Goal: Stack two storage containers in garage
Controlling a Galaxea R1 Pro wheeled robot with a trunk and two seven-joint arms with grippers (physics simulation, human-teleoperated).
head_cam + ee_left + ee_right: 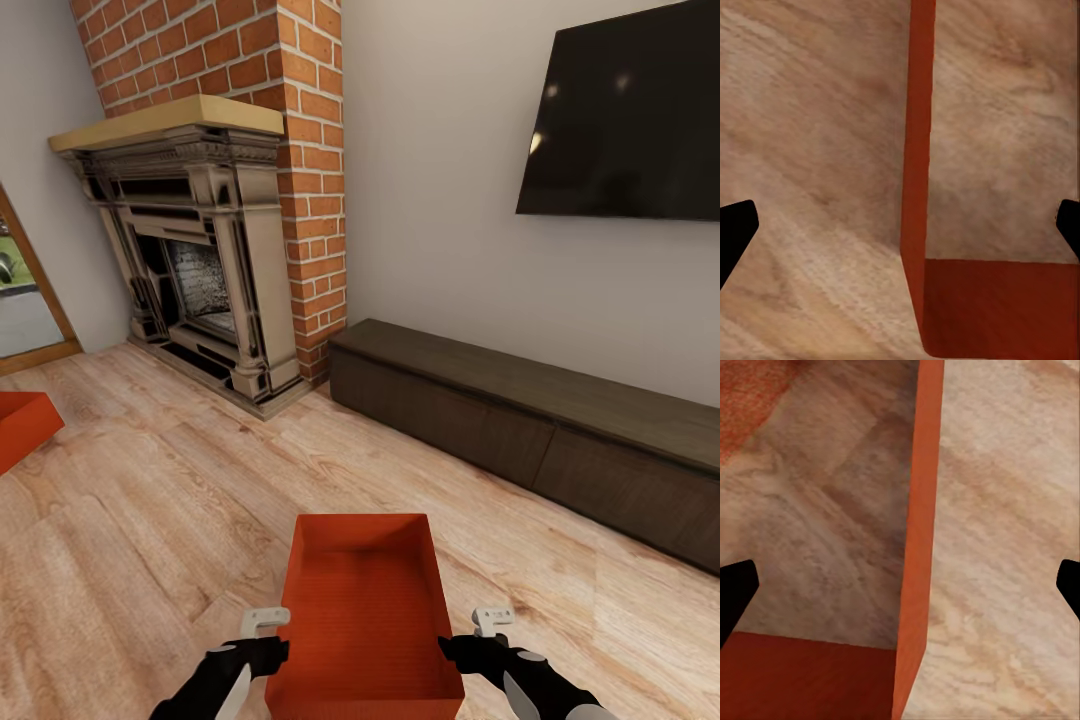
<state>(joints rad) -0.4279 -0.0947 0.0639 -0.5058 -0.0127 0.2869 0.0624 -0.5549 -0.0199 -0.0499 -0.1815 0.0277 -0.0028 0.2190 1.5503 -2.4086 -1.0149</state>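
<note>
I am in the living room, on its light wood-plank floor (150, 520). One orange-red storage container (365, 590) sits right in front of me, open side up and with nothing inside. My left gripper (268, 632) is open at its left wall, and in the left wrist view that wall (916, 150) runs between the wide-apart black fingertips (735, 229). My right gripper (487, 632) is open at the right wall (921, 525), again between spread fingertips (735, 592). The second storage container (20, 425) lies at the far left, cut off by the picture's edge.
A brick fireplace (200, 250) with a wooden mantel stands at the back left. A long dark cabinet (520, 420) runs along the right wall under a wall TV (630, 120). A wood-framed opening (25, 300) shows at the far left.
</note>
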